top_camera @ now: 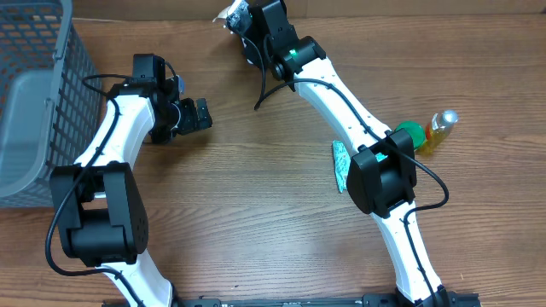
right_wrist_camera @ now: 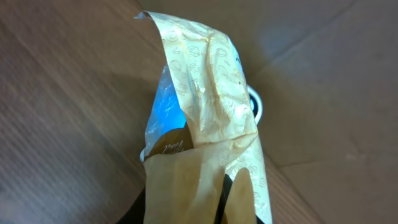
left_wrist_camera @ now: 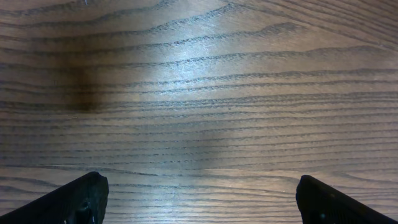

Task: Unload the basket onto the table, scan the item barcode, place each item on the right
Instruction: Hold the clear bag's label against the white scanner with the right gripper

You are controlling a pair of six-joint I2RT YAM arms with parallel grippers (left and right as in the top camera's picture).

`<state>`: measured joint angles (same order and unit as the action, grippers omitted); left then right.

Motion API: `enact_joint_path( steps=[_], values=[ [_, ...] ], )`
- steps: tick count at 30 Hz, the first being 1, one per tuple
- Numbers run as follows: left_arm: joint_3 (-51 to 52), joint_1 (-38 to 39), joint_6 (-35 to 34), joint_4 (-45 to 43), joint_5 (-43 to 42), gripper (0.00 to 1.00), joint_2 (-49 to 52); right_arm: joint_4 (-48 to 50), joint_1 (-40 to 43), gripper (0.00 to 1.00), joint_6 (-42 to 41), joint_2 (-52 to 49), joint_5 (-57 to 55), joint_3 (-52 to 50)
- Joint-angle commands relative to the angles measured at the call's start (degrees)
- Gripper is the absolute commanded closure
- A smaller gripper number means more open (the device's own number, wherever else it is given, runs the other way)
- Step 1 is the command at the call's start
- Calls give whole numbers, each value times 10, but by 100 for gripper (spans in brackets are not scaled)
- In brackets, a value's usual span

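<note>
Glossy crinkled packet [right_wrist_camera: 205, 93]; matt wood-grain table [left_wrist_camera: 199, 93]

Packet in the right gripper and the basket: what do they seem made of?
Packet: thin flexible film or coated paper, cream, faintly printed; it creases and droops. Basket: probably grey plastic, matte; moulded grid wall.

Cream pouch [right_wrist_camera: 205, 112] in right hand [top_camera: 242, 20]: faint doodle print, blue patch, tan lower panel. Under left hand [left_wrist_camera: 202, 208], brown table [left_wrist_camera: 199, 93], dark wavy grain. Black fingertips [left_wrist_camera: 81, 199] there.
</note>
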<state>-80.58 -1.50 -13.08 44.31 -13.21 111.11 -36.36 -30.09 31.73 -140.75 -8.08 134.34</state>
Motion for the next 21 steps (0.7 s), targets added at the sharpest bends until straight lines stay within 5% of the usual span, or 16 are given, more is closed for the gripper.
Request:
enact_joint_path(
  steps=[1,14,21],
  values=[
    [-6,0,11,0,3,0,4,-15,-1,95,-4,-4,30,6],
    [-6,0,11,0,3,1,4,-41,6,96,-4,-4,58,6],
    [-6,0,11,0,3,0,4,-29,23,96,-97,-5,56,6]
  ],
)
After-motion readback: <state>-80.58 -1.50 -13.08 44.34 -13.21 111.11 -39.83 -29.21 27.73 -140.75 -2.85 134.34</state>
